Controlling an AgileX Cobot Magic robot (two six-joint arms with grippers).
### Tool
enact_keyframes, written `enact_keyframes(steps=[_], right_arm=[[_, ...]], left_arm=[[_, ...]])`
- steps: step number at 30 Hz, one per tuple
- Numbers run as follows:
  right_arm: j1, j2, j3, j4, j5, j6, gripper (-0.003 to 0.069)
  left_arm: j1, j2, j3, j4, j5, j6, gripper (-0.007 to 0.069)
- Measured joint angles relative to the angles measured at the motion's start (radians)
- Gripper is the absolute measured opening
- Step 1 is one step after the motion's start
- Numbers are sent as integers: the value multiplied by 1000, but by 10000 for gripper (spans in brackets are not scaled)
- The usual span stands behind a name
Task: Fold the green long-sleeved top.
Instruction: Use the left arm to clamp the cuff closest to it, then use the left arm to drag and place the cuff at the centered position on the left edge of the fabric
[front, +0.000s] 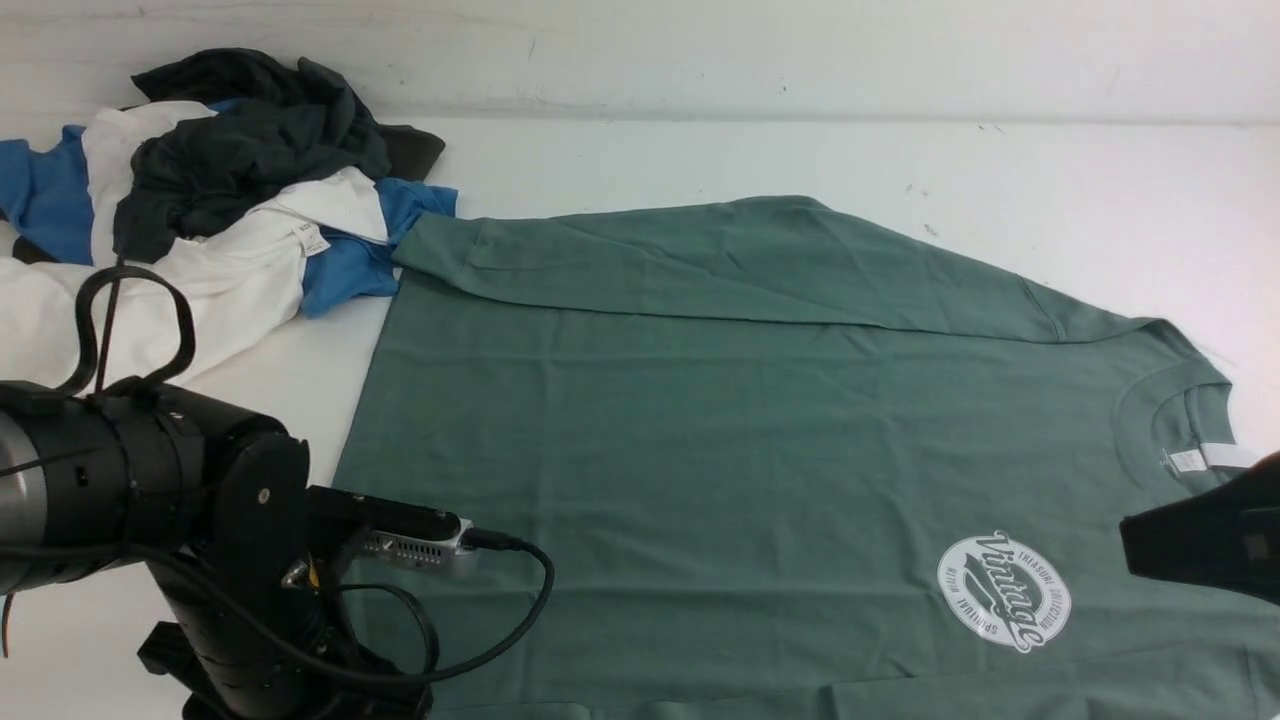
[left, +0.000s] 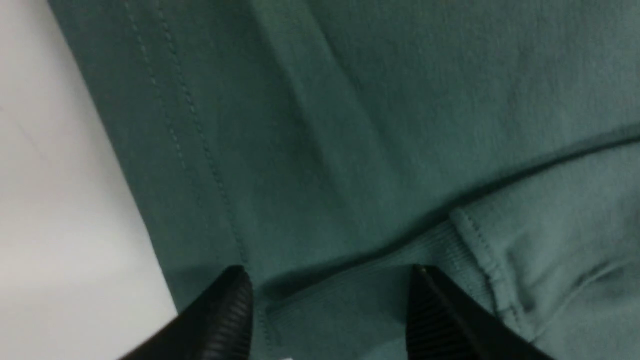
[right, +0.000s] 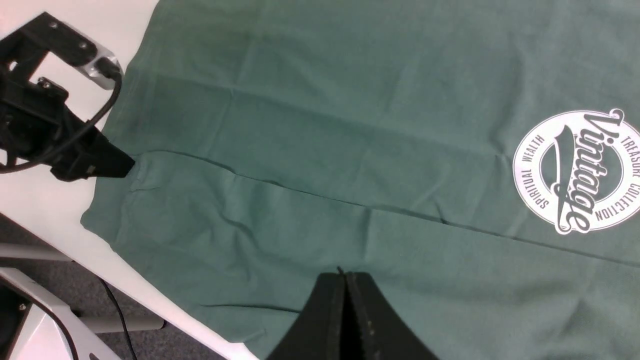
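Note:
The green long-sleeved top (front: 700, 430) lies flat across the white table, neck and white tag (front: 1190, 460) to the right, hem to the left. Its white oval logo (front: 1004, 591) faces up. The far sleeve is folded across the body, and the near sleeve lies folded over the front. In the left wrist view my left gripper (left: 330, 290) stands open just above the ribbed cuff (left: 350, 305), which rests on the top between the fingers. In the right wrist view the left gripper (right: 117, 165) is at that sleeve's end. My right gripper (right: 345, 275) is shut and empty above the near sleeve, and it shows at the right edge (front: 1130, 535) of the front view.
A heap of blue, white and dark grey garments (front: 220, 180) sits at the back left, touching the folded far sleeve. The table's near edge (right: 165, 310) runs close to the top's hem corner, with floor and frame below it.

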Motion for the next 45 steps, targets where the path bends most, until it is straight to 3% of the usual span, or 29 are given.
enact_keyframes(steps=[5, 8, 13, 16, 27, 34, 37, 45], right_arm=[[0, 0, 0, 0, 0, 0, -15], [0, 0, 0, 2, 0, 0, -15], [0, 0, 0, 3, -5, -3, -15], [0, 0, 0, 3, -7, -3, -15], [0, 0, 0, 3, -14, -11, -15], [0, 0, 0, 11, -18, -11, -15], [0, 0, 0, 38, -25, -17, -15], [0, 0, 0, 55, -44, -26, -15]], left_arm=[[0, 3, 0, -11, 2, 0, 385], [0, 3, 0, -13, 8, 0, 329], [-1, 3, 0, -29, 22, 22, 87], [-8, -1, 0, -49, 37, 57, 15], [-60, -234, -129, -79, 176, 102, 9], [-59, -253, -517, -17, 288, 105, 9], [-59, -166, -779, 20, 333, 105, 9], [-35, 131, -1136, 171, 405, 80, 9]])
